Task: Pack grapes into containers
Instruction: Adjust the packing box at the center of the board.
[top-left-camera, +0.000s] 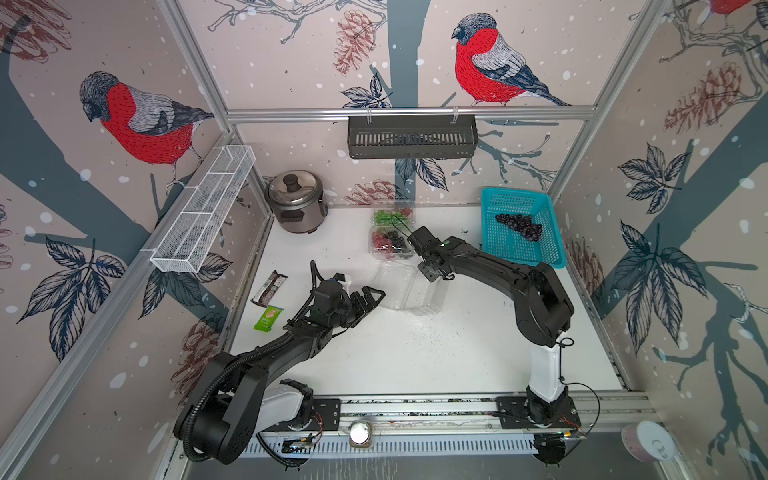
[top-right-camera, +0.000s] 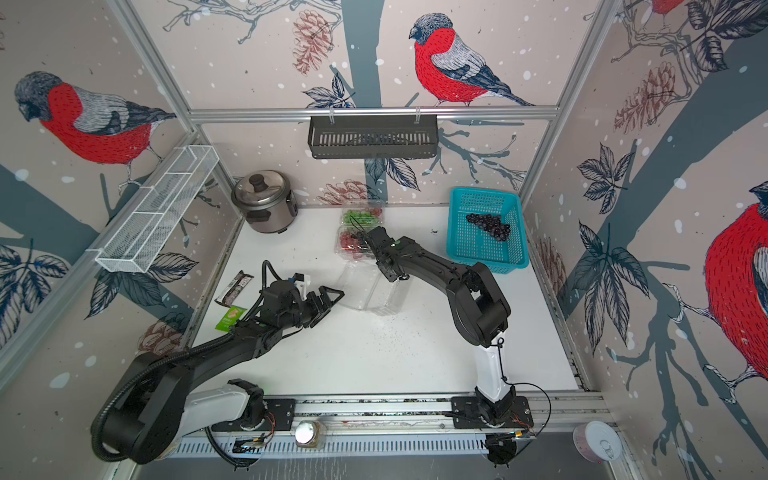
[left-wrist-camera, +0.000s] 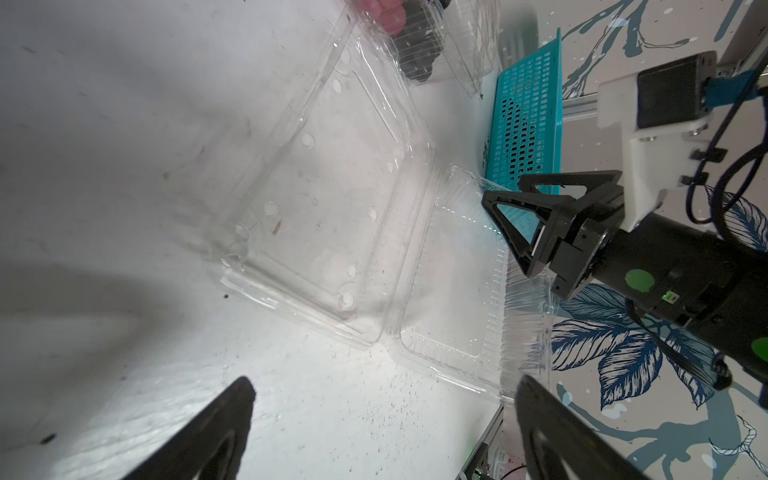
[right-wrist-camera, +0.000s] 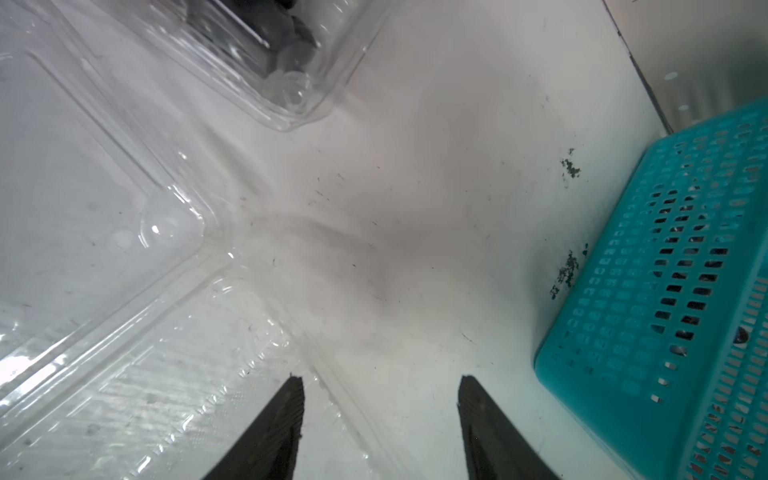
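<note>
Gleaming dark purple round grapes lie in the turquoise perforated plastic basket. Mid-table, the clear ribbed plastic clamshell container lies open. The left gripper gapes wide and empty; the right gripper stands part-spread astride its lid rim.

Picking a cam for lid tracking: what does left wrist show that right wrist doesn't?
Left wrist only: the left fingers, the whole open clamshell, red grapes, the right gripper from outside. Right wrist only: the gap between the right fingers, clamshell rim running into it. Both: turquoise basket, dark grapes in a closed clamshell, part of the open one.
</note>
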